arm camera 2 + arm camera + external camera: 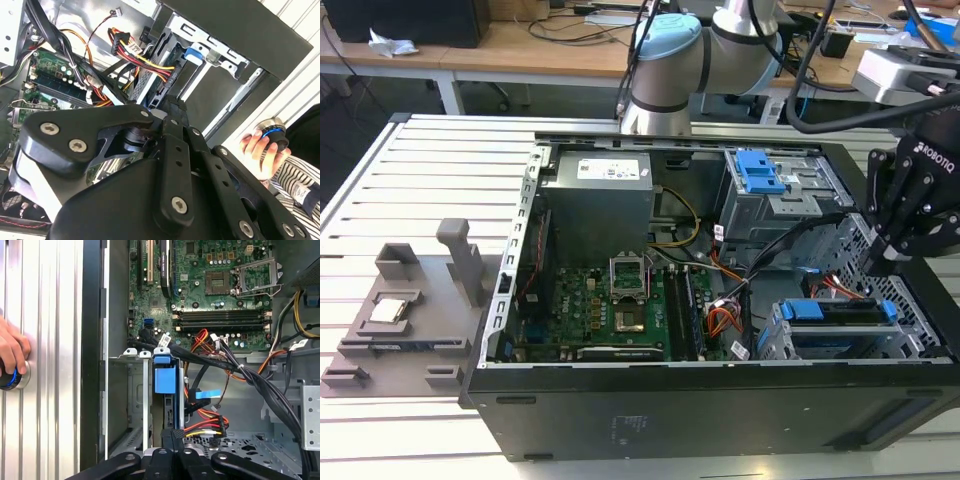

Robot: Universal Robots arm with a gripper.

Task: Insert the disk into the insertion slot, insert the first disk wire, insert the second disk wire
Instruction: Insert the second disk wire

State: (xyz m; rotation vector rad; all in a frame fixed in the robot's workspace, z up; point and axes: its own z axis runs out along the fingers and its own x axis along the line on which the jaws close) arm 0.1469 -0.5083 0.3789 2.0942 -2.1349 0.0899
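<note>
Disk [835, 312] seated in slot cage [782, 345] at the exterior view's right, claw [172, 434] pinched shut close above (grasped item, if any, not discernible), coloured wires [205, 424] alongside

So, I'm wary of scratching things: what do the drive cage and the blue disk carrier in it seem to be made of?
The insertion slot looks like bare sheet steel or a similar metal: dull grey, with thin folded edges and tabs. The disk carrier looks like moulded plastic: even bright blue, with a faint sheen and rounded shapes. Neither is certain from looks alone.
</note>
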